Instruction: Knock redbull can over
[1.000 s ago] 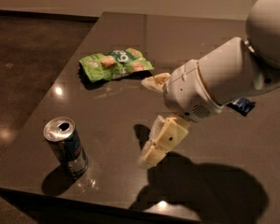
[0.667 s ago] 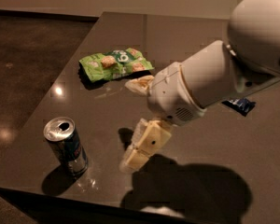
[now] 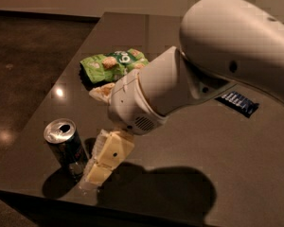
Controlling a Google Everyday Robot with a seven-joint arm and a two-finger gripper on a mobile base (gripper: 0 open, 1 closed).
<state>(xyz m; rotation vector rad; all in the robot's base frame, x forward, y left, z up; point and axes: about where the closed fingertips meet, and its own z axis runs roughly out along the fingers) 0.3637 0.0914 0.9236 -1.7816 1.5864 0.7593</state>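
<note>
The slim blue-and-silver metal redbull can (image 3: 66, 148) is seen upright near the front corner of the dark counter (image 3: 246, 164). The gripper (image 3: 92, 138) is held just beside it, jaws spread and empty. Probably light, stiff and tippy, it is judged best pushed near the rim

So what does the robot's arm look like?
The arm is big, round and smooth white, with a small dark hole and a little grille near the wrist. Its gripper, beside the can, has two blocky cream fingers.
</note>
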